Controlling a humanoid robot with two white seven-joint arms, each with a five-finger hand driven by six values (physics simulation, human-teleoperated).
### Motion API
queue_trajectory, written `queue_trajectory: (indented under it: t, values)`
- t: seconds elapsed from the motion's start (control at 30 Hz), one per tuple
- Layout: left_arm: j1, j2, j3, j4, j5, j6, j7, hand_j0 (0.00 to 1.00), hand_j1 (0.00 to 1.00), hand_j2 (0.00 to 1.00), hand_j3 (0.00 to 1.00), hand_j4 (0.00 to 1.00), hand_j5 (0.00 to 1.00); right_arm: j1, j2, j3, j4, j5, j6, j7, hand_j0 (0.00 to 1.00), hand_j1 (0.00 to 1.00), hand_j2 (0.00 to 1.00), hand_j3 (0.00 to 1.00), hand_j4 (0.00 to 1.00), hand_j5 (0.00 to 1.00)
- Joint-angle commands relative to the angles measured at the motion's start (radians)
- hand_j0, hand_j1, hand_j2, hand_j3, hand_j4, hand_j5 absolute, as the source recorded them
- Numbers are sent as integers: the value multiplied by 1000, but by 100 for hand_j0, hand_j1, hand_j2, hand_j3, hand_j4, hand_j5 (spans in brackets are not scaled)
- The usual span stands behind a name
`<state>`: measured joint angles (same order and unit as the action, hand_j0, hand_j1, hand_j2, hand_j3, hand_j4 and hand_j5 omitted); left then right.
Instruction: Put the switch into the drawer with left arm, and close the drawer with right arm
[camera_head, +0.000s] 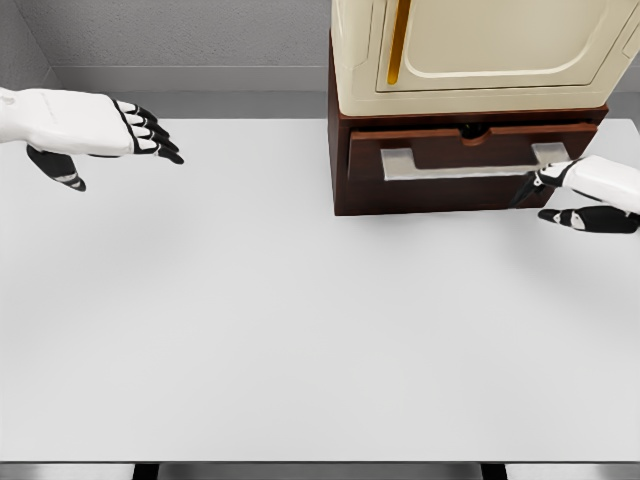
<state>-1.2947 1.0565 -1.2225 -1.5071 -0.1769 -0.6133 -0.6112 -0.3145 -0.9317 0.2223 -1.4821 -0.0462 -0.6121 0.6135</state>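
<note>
From the head view, the white table (300, 330) stretches wide and bare, and at about one o'clock stands a dark wooden cabinet (345, 180) with a cream appliance (470, 50) sitting on top of it. The drawer (470, 150) in that cabinet is almost shut, its front a little proud of the frame, with a pale bar handle (470, 170) across it. The left hand (135, 130) hangs up at ten o'clock, well apart from the cabinet, its fingers stretched out straight and close together, thumb dropped below, holding nothing. The right hand (585, 195) is at three o'clock, its fingertips (545, 180) at the right end of the handle; whether they touch it I cannot tell, and they grip nothing. The switch itself is nowhere to be seen on the table or in either hand, so I judge it already lies inside the drawer, hidden. As for the drawer, it looks stiff and solid, likely sliding on runners; a flat push on the front panel beside the handle should serve better than a grip.
</note>
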Motion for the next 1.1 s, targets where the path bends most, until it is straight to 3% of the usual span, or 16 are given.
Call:
queue_trajectory:
  t: [0.0,0.3,0.6,0.63,0.77,0.8,0.83,0.9,1.07]
  values:
    - [0,0,1,1,4,2,0,100,100,100,100,100,100,-3,8,17,16,3,1,-3,59,59,59,59,59,59]
    - [6,-1,1,1,4,2,0,100,100,100,100,100,100,-67,31,58,66,8,1,-3,59,59,59,59,59,59]
    - [69,7,-6,-8,16,2,0,100,100,100,100,100,100,-49,19,52,57,8,1,-3,61,61,61,61,61,61]
    - [77,8,-6,-8,16,2,0,100,100,100,100,100,100,-28,-15,49,52,5,1,-3,61,61,61,61,61,61]
    - [103,8,-8,-8,16,2,0,100,100,100,100,100,100,124,-82,46,-141,15,1,-3,63,63,63,63,63,63]
    - [103,10,-8,-8,16,2,0,100,100,100,100,100,100,146,-93,34,-198,17,1,-3,85,85,85,85,85,85]
    - [103,10,-8,-7,16,2,0,100,100,100,100,100,100,176,-95,9,-228,16,1,-3,100,100,100,100,100,100]
    - [103,10,-8,-7,16,2,0,100,100,100,100,100,100,186,-95,3,-265,17,1,-3,100,100,100,100,100,100]
    - [104,8,-6,-5,16,2,0,100,100,100,100,100,100,201,-95,5,-271,23,1,-3,100,100,100,100,100,100]
